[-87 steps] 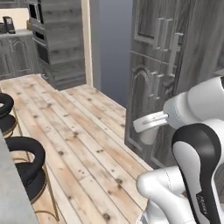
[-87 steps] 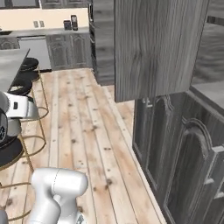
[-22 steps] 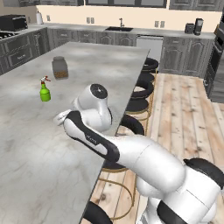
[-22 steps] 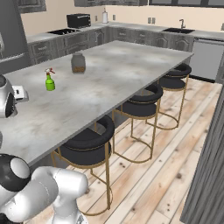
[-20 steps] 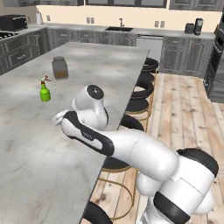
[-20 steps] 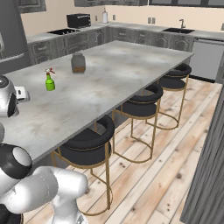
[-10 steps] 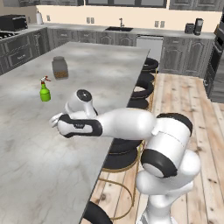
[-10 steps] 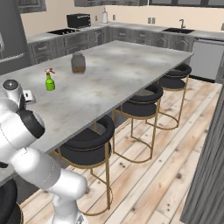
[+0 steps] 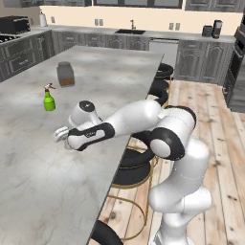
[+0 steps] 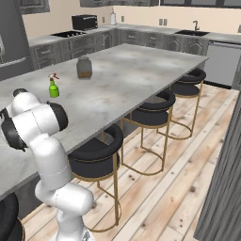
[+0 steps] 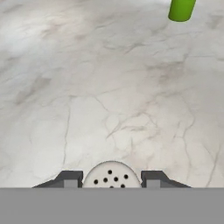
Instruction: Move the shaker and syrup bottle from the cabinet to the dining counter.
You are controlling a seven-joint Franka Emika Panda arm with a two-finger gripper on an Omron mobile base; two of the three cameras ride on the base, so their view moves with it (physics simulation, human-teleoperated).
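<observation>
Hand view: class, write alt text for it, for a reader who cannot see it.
The pincer holds the shaker, its round cap dotted with holes, between two dark fingertips above the dining counter. The base of a green spray bottle stands at the view's top right.

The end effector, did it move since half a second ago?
Yes. In the left base view the end effector has dipped slightly lower over the dining counter, to the right of the green spray bottle, carrying the shaker.

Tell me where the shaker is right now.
The shaker sits between the gripper fingertips in the hand view, over the dining counter, with the green spray bottle nearest.
</observation>
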